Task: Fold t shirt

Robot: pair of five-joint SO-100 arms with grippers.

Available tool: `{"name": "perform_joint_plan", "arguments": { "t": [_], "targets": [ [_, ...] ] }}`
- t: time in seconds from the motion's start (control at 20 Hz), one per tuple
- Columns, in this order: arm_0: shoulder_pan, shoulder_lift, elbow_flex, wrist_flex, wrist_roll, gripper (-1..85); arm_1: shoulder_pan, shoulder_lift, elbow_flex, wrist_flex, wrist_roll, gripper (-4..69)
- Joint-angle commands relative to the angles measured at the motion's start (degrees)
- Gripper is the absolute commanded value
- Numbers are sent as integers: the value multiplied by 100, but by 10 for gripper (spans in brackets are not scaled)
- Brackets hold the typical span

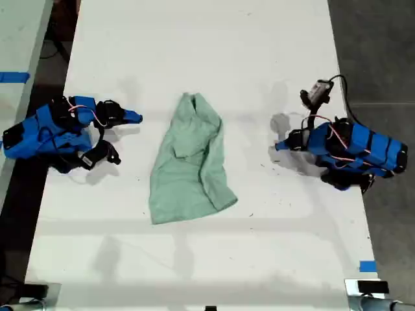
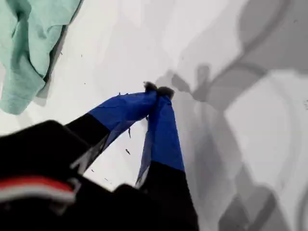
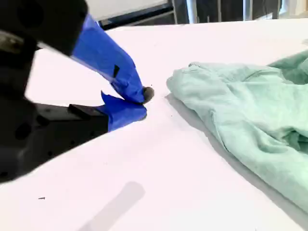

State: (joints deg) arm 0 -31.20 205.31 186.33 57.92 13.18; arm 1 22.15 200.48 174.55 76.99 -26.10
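Mint-green cotton t shirt [image 1: 189, 162] lies crumpled mid-worktop [image 1: 259, 52], soft and floppy, best pinched at a hem corner, while my first end effector [image 2: 157, 90] and second end effector [image 3: 143, 103] sit pinched together, empty, well apart from it.

A long white table [image 1: 194, 39] fills the exterior view from 12 to 6 o'clock. A crumpled mint-green t shirt [image 1: 189, 165] lies at its centre, narrow end toward 12. Blue tape [image 1: 367, 265] marks the edge near 4 o'clock; small dark specks [image 1: 266, 170] dot the surface toward 3.
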Motion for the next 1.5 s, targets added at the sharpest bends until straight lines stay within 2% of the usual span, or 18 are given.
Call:
{"name": "perform_joint_plan", "arguments": {
  "t": [0.0, 0.15, 0.25, 0.35, 0.4, 0.5, 0.55, 0.75, 0.85, 1.05, 1.1, 1.2, 1.45],
  "targets": [
    [563, 70, 237, -97, -114, 10, -35, 70, 299, 53, 53, -5],
    [879, 70, 229, -193, -255, -3, -26, 70, 299, 53, 62, -5],
    [1081, 70, 220, -237, -905, -3, -26, 70, 299, 53, 53, -5],
    [1292, 35, -158, 141, -1424, -3, -9, 70, 299, 53, 53, -5],
    [1345, -299, -519, 352, -1573, -3, 9, 70, 299, 53, 44, -5],
    [1740, -2373, -1652, 149, -1837, -3, 26, 70, 299, 35, 18, -5],
    [2048, -3929, -2654, 387, -2092, -3, 35, 70, 299, 35, 18, -5],
    [3560, -8543, -7312, 2531, -3217, 11, 0, 70, 299, 53, 62, -5],
    [4219, -9826, -8675, 3261, -3981, 210, -9, 70, 299, 53, 62, -5],
    [5071, -10740, -9123, 3199, -5484, 238, -9, 70, 299, 53, 44, -5],
    [5212, -11004, -9352, 3199, -5678, 237, -9, 70, 299, 53, 44, -5],
    [5291, -11408, -9536, 3199, -5915, 233, 0, 70, 299, 53, 44, -5],
    [5063, -12656, -10318, 3120, -5941, 226, 0, 70, 299, 53, 44, -5]
  ]
}}
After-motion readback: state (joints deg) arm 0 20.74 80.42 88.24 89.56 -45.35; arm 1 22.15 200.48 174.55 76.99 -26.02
